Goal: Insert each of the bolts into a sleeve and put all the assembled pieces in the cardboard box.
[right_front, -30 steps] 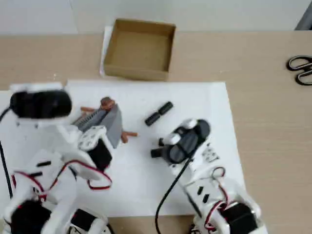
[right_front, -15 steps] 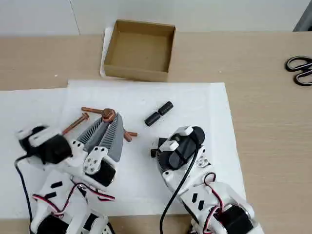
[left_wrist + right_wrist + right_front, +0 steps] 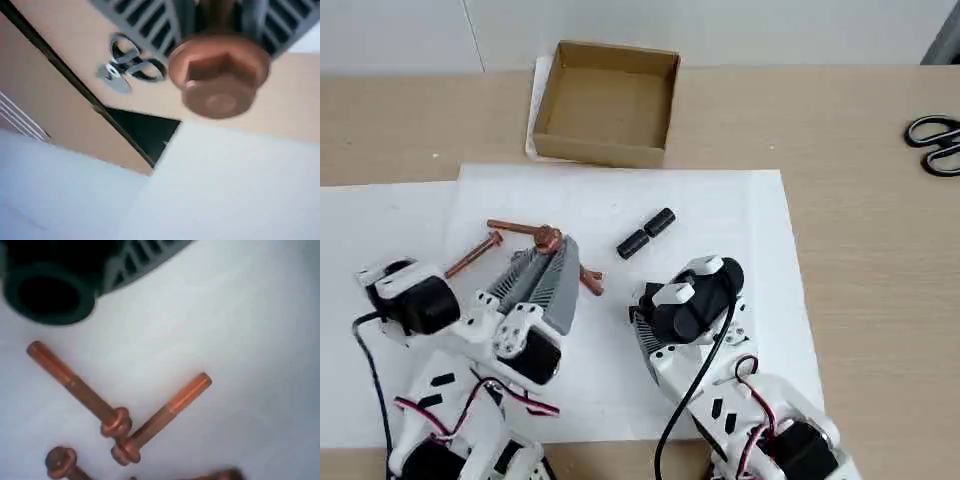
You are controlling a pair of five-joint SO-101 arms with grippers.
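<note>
Holding a copper bolt (image 3: 218, 75) tight between its grey fingers, the left claw (image 3: 552, 256) sits over the white paper (image 3: 720, 200). The bolt's head pokes out past the fingertips, and its thin end sticks out the other side, toward 4 o'clock. The right claw (image 3: 640, 312) is at 3 o'clock from the left one, near but not touching. It looks closed around a black sleeve (image 3: 47, 292), and the sleeve's open hole shows in the right wrist view. Two more bolts (image 3: 515, 228) lie on the paper at 10 o'clock from the left claw. Two more sleeves (image 3: 660, 221) lie end to end at 12 o'clock from the right claw. The cardboard box (image 3: 600, 150) waits at 12 o'clock on the table, with no finished pieces in it yet.

I think the step now is joining this bolt and this sleeve. Next, the claws need to come close, with the thin end lined up straight with the hole. Then they push gently. A tilted bolt may bump the rim.
</note>
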